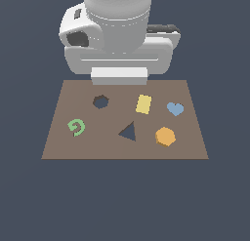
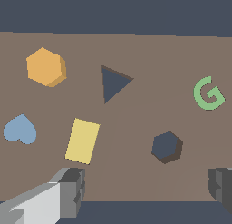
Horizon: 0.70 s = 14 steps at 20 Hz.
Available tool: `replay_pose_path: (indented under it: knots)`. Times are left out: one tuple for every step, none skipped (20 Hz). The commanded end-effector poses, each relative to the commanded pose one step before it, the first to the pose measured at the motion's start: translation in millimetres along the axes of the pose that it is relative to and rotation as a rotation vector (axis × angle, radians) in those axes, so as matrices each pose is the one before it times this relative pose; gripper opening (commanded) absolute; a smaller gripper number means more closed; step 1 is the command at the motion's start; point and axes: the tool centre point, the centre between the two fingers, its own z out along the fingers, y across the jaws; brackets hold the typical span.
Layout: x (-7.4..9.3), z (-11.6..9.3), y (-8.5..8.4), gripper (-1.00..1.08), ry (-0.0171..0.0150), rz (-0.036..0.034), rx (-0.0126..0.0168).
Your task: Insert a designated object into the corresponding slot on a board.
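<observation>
Brown board on dark floor

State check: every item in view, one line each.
orange hexagonal block: loose on the board, not gripped, not inserted.
hexagon slot: empty.
triangular cut-out: empty.
yellow rectangular block: lying flat on the board, slightly tilted.
blue heart: flat on the board.
green G shape: flat on the board.
board: flat, unmoved.
gripper: open, holding nothing, above the board.
</observation>
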Motion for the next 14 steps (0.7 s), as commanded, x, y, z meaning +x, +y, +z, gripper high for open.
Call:
replay_pose_path:
  knots:
    - [0.00,0.00,0.01,1.00,0.00000,0.00000,0.00000]
    - [0.18,0.21,-0.14,1.00,0.00000,0.00000,0.00000]
    - [0.53,0.64,-0.42,1.00,0.00000,0.00000,0.00000]
    - [0.80,0.73,-1.26,1.00,0.00056,-0.00103,0.00024]
    - [1.18,1.29,-1.30,1.00,0.00032,-0.00059,0.00015]
    - [1.49,1.52,-1.90,1.00,0.00065,-0.00118,0.00030]
    - [1.82,1.89,-2.25,1.00,0.00072,-0.00133,0.00033]
    - [2.15,2.22,-2.65,1.00,0.00085,-0.00157,0.00038]
    - [2.48,2.59,-2.98,1.00,0.00091,-0.00168,0.00040]
    - [2.80,2.93,-3.35,1.00,0.00102,-0.00188,0.00044]
    - [3.11,3.21,-3.79,1.00,0.00121,-0.00223,0.00051]
    - [3.43,3.54,-4.13,1.00,0.00130,-0.00238,0.00053]
    - [3.73,3.83,-4.47,1.00,0.00141,-0.00260,0.00056]
    - [4.00,4.10,-4.75,1.00,0.00149,-0.00274,0.00056]
